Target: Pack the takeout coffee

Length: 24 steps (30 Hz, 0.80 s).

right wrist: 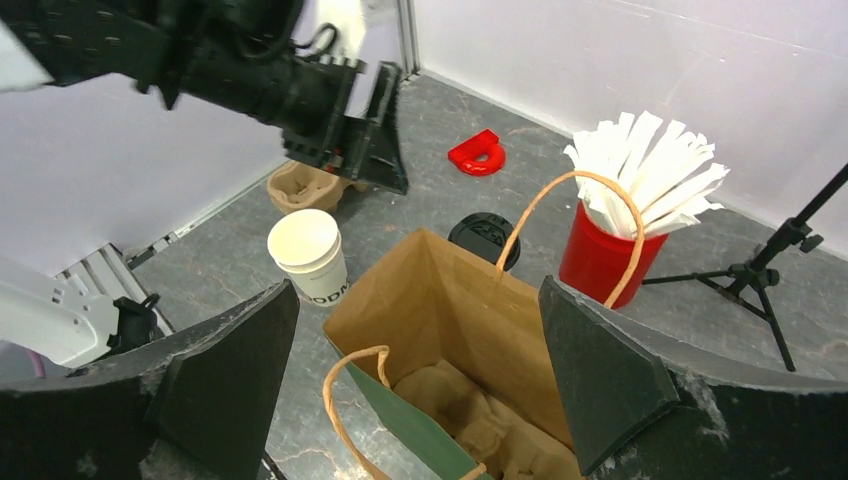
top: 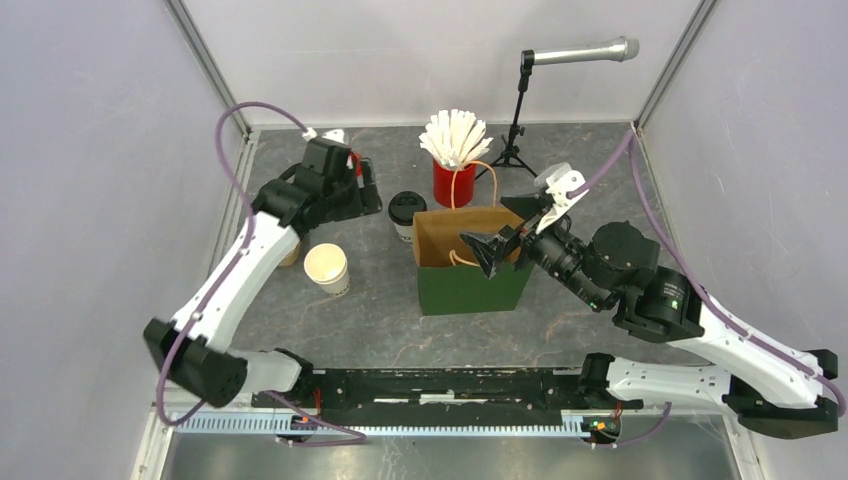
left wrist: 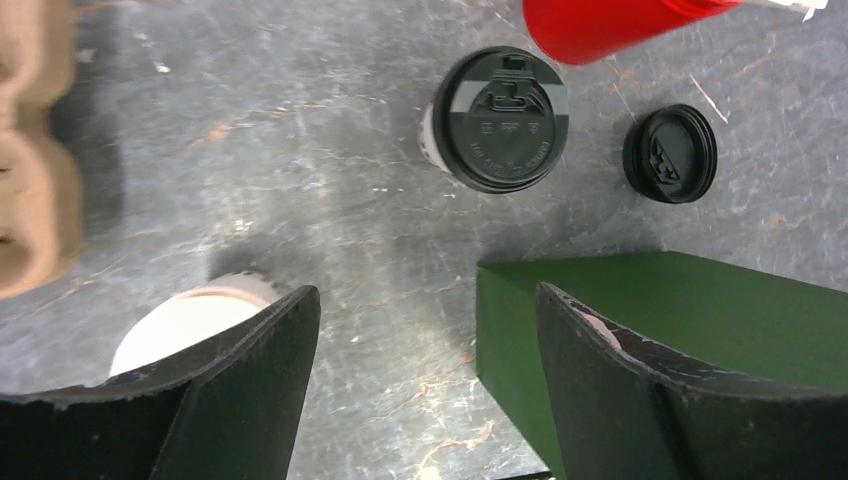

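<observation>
The left hand (top: pixel 362 192) hangs above the counter (left wrist: pixel 330 180) with its jaws spread wide, nothing between them and nothing touched. Straight ahead of its fingertips in the wrist view stands the lidded cup (left wrist: pixel 505 120), its black lid pressed on. Just beside that cup the loose lid (left wrist: pixel 670 153) lies flat on the counter, near the red cup of white sticks (left wrist: pixel 600 25). The open cup (left wrist: pixel 195 320), showing its cream inside, stands below this hand, partly hidden behind one finger (left wrist: pixel 250 380). The green paper bag (left wrist: pixel 700 300) sits below the other finger. A brown pulp carrier (left wrist: pixel 30 150) lies out to the side, beyond the open cup. The right hand (top: pixel 487 252) is also wide open and empty, poised high above the bag's open mouth. A second pulp piece (right wrist: pixel 470 420) rests on the bag's bottom beneath it. Both cups stand on the counter outside the bag, beyond it as seen from the right hand.
</observation>
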### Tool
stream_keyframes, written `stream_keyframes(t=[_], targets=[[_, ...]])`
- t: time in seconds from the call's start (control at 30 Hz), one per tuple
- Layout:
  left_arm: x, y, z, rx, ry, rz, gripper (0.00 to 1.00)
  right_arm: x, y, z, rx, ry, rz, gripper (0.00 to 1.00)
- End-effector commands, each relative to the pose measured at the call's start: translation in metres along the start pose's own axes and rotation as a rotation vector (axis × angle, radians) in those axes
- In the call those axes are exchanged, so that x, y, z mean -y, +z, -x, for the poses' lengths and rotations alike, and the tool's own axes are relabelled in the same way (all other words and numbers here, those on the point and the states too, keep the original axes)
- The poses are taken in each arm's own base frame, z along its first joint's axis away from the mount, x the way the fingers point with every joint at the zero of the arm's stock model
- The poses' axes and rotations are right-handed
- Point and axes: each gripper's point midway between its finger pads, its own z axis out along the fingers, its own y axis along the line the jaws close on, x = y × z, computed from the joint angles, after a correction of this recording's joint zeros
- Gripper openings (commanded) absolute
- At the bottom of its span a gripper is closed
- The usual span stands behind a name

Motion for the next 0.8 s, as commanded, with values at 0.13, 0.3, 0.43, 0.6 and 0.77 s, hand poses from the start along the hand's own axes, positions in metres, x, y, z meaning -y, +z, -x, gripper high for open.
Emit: stream_keyframes(t=[0.13,0.3,0.43,0.6,0.77], targets=[[0.043,0.061,0.003,-0.071,0.066,-0.145,0.94,0.017,-0.020,0.007,0.025,0.022,-0.057,0.98],[0.039,0.092,0.005,-0.106,0.083,-0.071,0.94,0.044,-0.033,-0.009,-0.037,0.055,-0.203,0.98],[0.036,0.112,0.010,-0.122,0.052,-0.051,0.86,0.048,-0.040,-0.013,-0.040,0.084,-0.216,0.98],[0.035,0.132,0.005,-0.153,0.087,-0.048,0.71,0.051,-0.046,-0.016,-0.040,0.113,-0.222,0.98],[0.037,0.144,0.001,-0.165,0.128,-0.079,0.63,0.052,-0.048,-0.016,-0.041,0.124,-0.225,0.98]])
